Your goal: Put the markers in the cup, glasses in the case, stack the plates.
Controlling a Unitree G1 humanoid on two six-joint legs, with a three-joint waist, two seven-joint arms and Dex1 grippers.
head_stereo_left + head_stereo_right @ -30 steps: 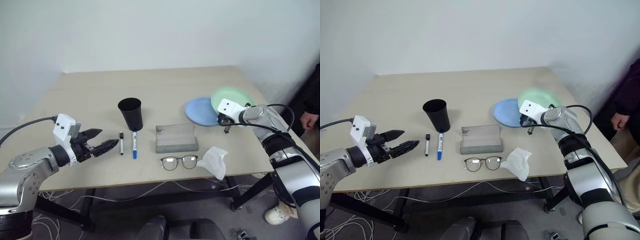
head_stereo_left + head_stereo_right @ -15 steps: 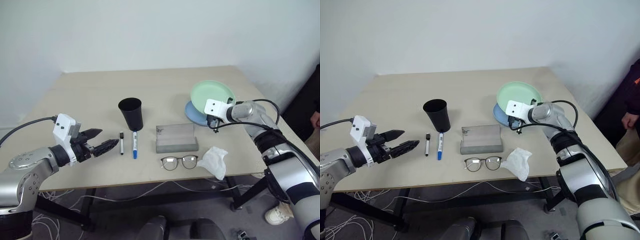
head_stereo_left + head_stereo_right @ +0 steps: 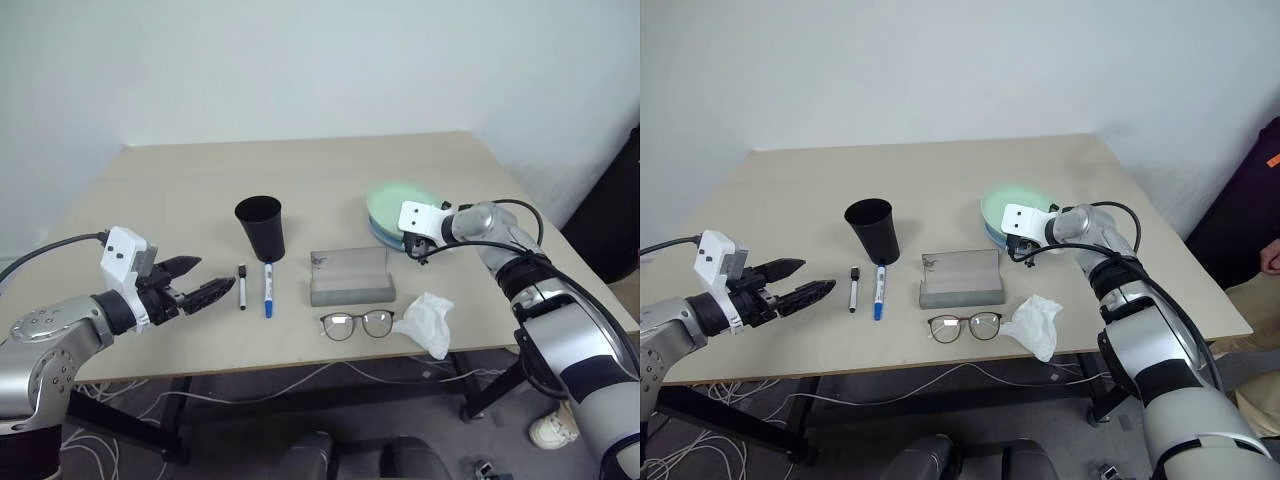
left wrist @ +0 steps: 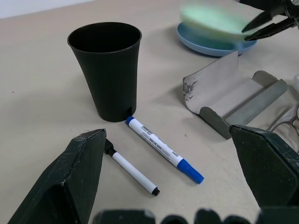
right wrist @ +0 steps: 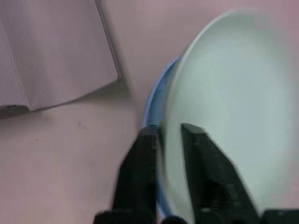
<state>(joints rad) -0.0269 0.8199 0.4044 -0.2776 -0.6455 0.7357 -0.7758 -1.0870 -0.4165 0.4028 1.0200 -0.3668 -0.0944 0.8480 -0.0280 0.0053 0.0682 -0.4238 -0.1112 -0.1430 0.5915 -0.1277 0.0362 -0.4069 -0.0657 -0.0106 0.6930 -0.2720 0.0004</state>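
The mint green plate shows blurred, right over the light blue plate, at the table's right. My right gripper is at their near rim, open, with the green plate's edge in the narrow gap between its fingers. My left gripper hovers open at the left, pointing toward the two markers: the black-capped marker and the blue-capped marker lie side by side in front of the upright black cup. The grey case lies open mid-table, with the glasses just in front of it.
A crumpled white tissue lies right of the glasses near the table's front edge. A person's sleeve shows at the far right, beyond the table. A white wall stands behind the table.
My right gripper carried the green plate leftward from beside the blue plate to over it, and its fingers have parted. The left arm kept still.
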